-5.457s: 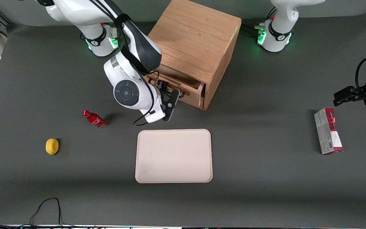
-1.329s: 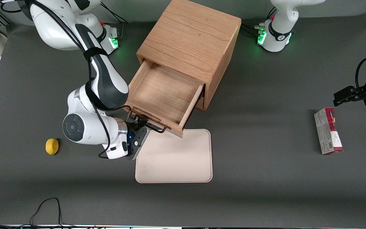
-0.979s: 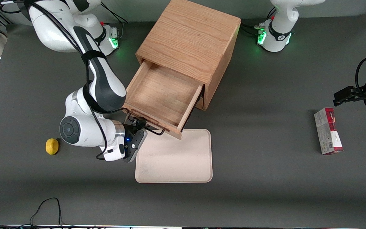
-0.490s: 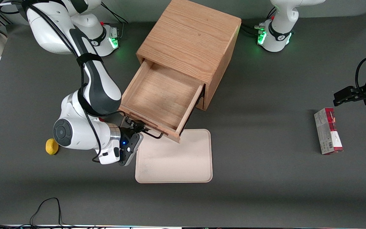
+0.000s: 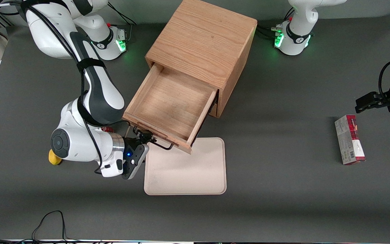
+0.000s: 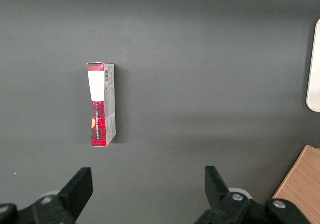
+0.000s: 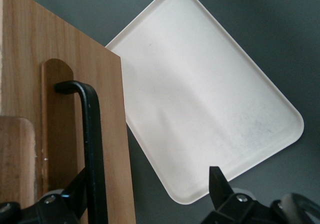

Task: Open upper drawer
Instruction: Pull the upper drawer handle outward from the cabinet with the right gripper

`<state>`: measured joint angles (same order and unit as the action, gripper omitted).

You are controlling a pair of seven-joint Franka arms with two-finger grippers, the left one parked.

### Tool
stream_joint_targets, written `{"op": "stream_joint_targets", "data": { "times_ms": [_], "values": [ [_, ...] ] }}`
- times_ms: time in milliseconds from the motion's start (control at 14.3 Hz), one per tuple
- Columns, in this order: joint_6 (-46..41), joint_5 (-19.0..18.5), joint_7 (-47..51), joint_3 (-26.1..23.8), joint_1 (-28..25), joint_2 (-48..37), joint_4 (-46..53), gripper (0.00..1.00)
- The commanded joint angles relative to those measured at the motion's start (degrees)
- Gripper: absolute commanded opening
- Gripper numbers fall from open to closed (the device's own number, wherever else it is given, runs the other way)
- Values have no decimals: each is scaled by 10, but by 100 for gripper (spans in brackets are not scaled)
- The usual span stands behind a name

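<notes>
In the front view the right arm reached down from its base, elbow bent, wrist held well above the table (image 5: 283, 203), with the gripper (image 5: 143, 138) at the black handle (image 5: 161, 145) of the upper drawer (image 5: 171, 105). The drawer stood pulled well out of the oak cabinet (image 5: 201, 40), its run slanting toward the camera and the working arm's end, its front panel crossways to that and overhanging a corner of the cream tray (image 5: 188, 169). A lemon (image 5: 53, 159) and a red bottle (image 5: 107, 128) were mostly hidden by the arm; a red and white box (image 5: 349, 139) lay toward the parked arm's end.

The left wrist view showed that box (image 6: 101, 104) flat on the table, plus an edge of the tray (image 6: 315, 69) and a cabinet corner (image 6: 302, 184).

In the right wrist view the gripper (image 7: 145, 184) had its jaws spread wide, the handle (image 7: 92, 134) just beside one finger (image 7: 75, 194), the drawer front (image 7: 70, 109) over the tray (image 7: 200, 109)
</notes>
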<state>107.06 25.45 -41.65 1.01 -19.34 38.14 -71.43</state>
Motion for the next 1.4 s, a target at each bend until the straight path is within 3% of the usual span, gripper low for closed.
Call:
{"op": "stream_joint_targets", "data": {
  "times_ms": [0,1329],
  "values": [
    [5,17,-17,-4,9,18,24,100],
    [-13,29,-8,-5,33,20,56,100]
  ]
}}
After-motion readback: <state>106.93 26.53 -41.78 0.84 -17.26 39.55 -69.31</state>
